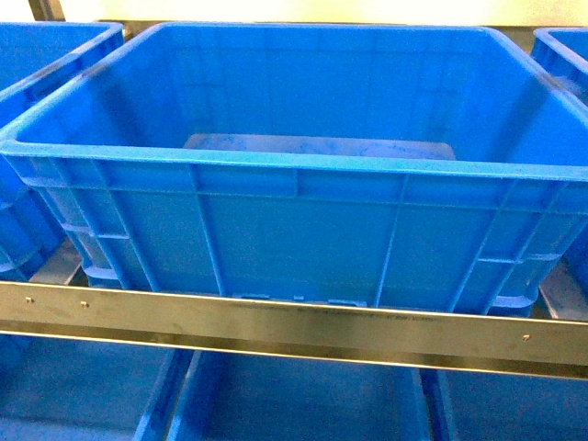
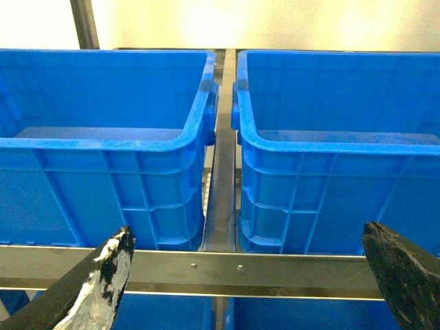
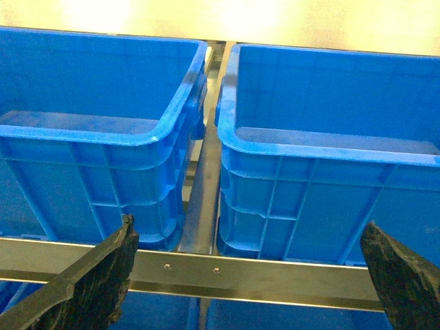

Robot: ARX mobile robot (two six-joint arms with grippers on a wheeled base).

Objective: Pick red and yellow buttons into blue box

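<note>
The head view fills with one blue box (image 1: 294, 184) on a rack behind a metal rail (image 1: 294, 326), no arms visible. Each wrist view shows two crates beyond the rail, with left fingers (image 2: 103, 275) and right fingers (image 3: 103, 275) spread wide, empty, nearer than the crates; no buttons are visible

A deep blue box (image 1: 294, 175) sits behind a metal rail (image 1: 294, 326).

A warehouse or factory storage area: rows of large blue plastic crates (image 1: 294, 220) sit side by side on a metal rack shelf (image 1: 294, 326), more below.
</note>
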